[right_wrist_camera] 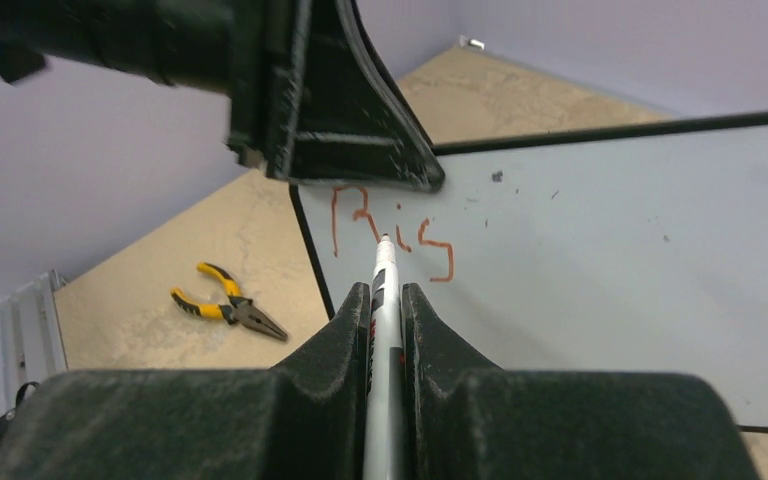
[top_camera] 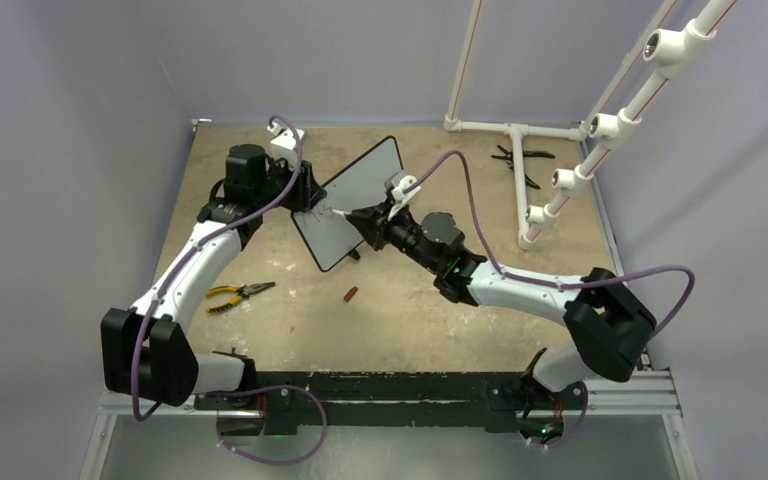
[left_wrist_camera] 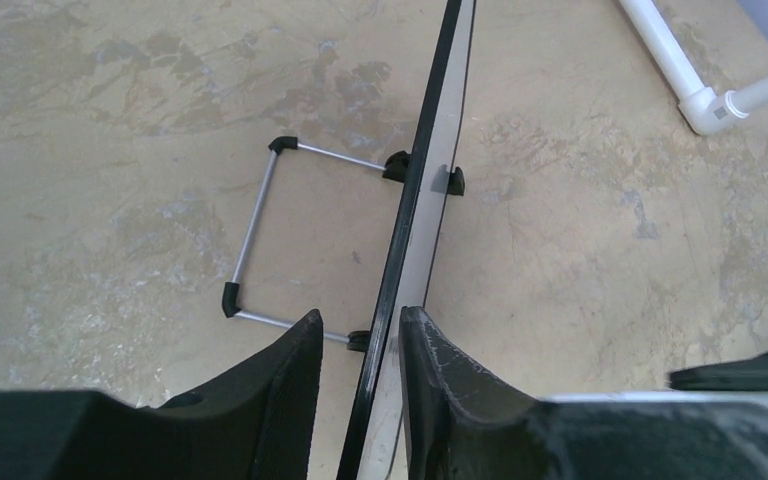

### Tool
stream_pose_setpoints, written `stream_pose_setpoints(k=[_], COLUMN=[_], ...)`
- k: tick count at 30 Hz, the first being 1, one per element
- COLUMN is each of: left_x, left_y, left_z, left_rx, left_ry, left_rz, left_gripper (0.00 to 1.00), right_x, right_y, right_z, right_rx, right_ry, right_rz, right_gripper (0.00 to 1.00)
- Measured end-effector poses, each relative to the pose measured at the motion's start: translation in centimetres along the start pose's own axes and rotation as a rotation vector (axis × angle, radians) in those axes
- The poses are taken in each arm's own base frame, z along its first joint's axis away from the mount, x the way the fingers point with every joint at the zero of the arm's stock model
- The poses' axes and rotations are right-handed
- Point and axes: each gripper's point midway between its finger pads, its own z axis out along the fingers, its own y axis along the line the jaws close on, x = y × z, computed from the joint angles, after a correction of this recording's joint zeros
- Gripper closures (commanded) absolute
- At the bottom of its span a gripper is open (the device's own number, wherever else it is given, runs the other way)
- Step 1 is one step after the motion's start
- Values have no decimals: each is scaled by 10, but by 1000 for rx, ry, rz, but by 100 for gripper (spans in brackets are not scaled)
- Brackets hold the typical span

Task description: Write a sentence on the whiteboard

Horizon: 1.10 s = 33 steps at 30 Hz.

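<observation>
On 1 whiteboard (right_wrist_camera: pixel 610 280), 3 letters (right_wrist_camera: pixel 336 222), 1 marker (right_wrist_camera: pixel 385 300)

Both arms reach forward and inward, their grippers close together.
The left arm (top_camera: pixel 185 270) is bent at the elbow, and the left gripper (left_wrist_camera: pixel 360 325) stands slightly parted astride the board (left_wrist_camera: pixel 438 130) edge, a gap on one side. The right arm (top_camera: pixel 520 285) stretches low to the left, with the right gripper (right_wrist_camera: pixel 387 290) clamped on a pen (right_wrist_camera: pixel 384 262).
</observation>
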Motion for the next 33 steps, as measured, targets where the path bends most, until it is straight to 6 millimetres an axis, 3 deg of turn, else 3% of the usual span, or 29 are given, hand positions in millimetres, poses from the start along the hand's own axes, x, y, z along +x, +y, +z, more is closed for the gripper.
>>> stream_pose_setpoints(k=[3,6,14,25,33], left_x=[5,8,7,12,21], left_y=[-1,-2,-17,-39,-59], left_z=[9,16,25,21,17], left_rx=[27,49,153,317,465], left_ry=[21,38,42,50,74], left_rz=[-9,-19,-35,1,-2], left_gripper=[66,70,99,100,100], right_x=[-16,-19,-3,-24,-15], right_y=[0,-3,-13,-12,-18], right_z=[-8,-18,-36,-56,-71], right_rx=[4,15,46,59,79], right_ry=[-28,-30,10,-31,-23], right_rz=[-9,-12,-11,-10,-44], right_gripper=[100,100,100,100,100])
